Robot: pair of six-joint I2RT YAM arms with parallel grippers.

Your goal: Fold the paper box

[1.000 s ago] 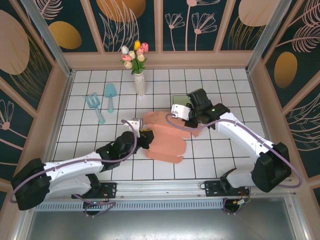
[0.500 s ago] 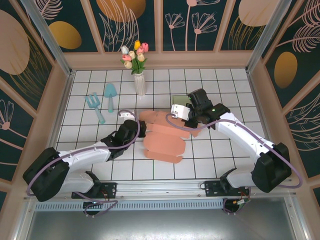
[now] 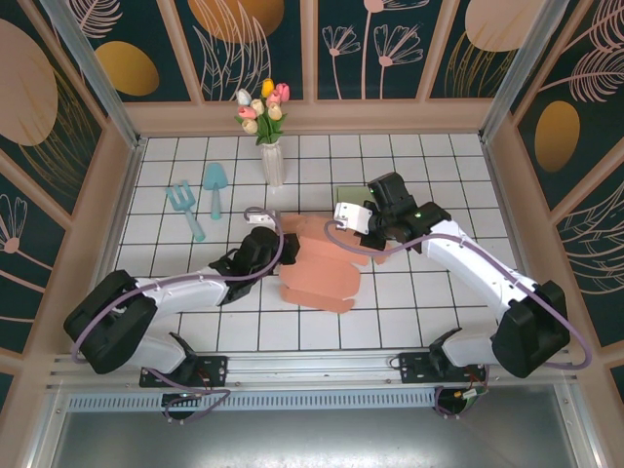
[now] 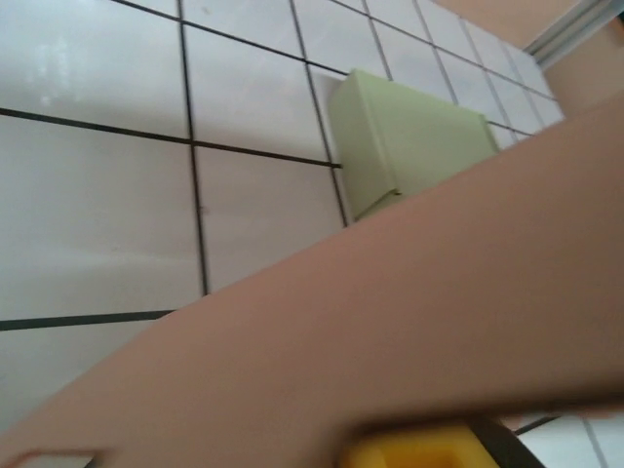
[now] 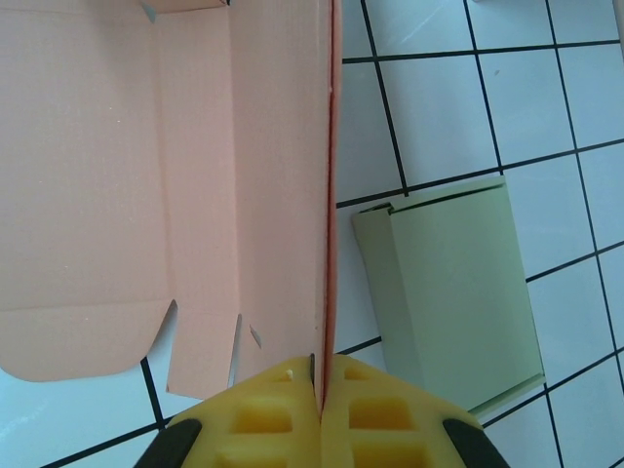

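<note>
Yellow-padded right gripper (image 5: 320, 380), bottom centre of wrist view: clenched on upright edge of pink box (image 5: 146, 175). Just right of that edge: green box (image 5: 458, 292), flat on tiles. Overhead: pink box mid-frame, partly folded, between the two grippers. Left gripper (image 3: 277, 244) at box's left edge; can't tell its grip state. Further up, centre: vase (image 3: 272, 162).

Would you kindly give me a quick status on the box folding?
Right pincer shut on paper box, panel raised. Left pincer at its left side, grip unclear. Green box close beside.
</note>
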